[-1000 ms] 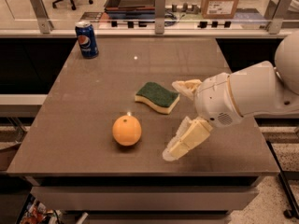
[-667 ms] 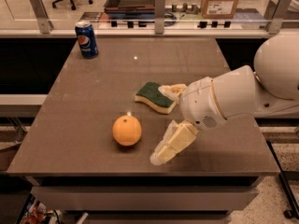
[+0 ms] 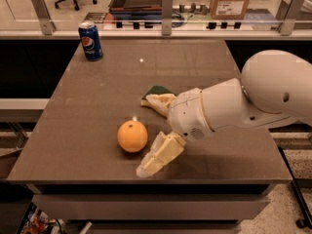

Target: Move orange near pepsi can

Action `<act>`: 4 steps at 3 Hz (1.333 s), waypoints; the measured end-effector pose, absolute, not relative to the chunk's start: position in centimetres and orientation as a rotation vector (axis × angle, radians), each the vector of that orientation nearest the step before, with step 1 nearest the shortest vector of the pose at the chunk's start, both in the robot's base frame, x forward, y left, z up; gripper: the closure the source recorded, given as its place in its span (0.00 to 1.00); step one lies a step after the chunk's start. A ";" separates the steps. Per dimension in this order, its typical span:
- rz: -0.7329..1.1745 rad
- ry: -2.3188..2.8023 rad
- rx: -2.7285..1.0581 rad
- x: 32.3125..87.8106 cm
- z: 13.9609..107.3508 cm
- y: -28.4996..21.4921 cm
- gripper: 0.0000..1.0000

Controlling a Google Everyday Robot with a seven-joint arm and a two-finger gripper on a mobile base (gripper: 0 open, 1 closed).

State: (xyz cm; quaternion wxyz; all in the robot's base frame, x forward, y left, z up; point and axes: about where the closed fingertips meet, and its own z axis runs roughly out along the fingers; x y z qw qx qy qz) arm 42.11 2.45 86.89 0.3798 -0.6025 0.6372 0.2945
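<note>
Gaping wide, the jaws of the gripper [image 3: 142, 136] are facing the orange [image 3: 130, 136], which is sitting right at their mouth near the front edge of the table [image 3: 195, 72], well apart from the far-corner pepsi can [image 3: 90, 41].

One view only, set high over the near edge of the table [image 3: 87, 111], tilted down, facing the far side and the railing [image 3: 165, 33] beyond. Moderately close: the whole table fits. Gripper [image 3: 146, 134] front-centre, fingers spread; arm [image 3: 253, 101] from right edge.
</note>
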 end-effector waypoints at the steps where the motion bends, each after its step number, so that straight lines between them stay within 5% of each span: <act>1: 0.779 1.583 -1.509 42.9 86.2 4.6 0.00; 2: 0.804 1.559 -1.477 44.0 84.4 6.2 0.00; 4: 0.799 1.554 -1.486 43.8 84.7 6.4 0.42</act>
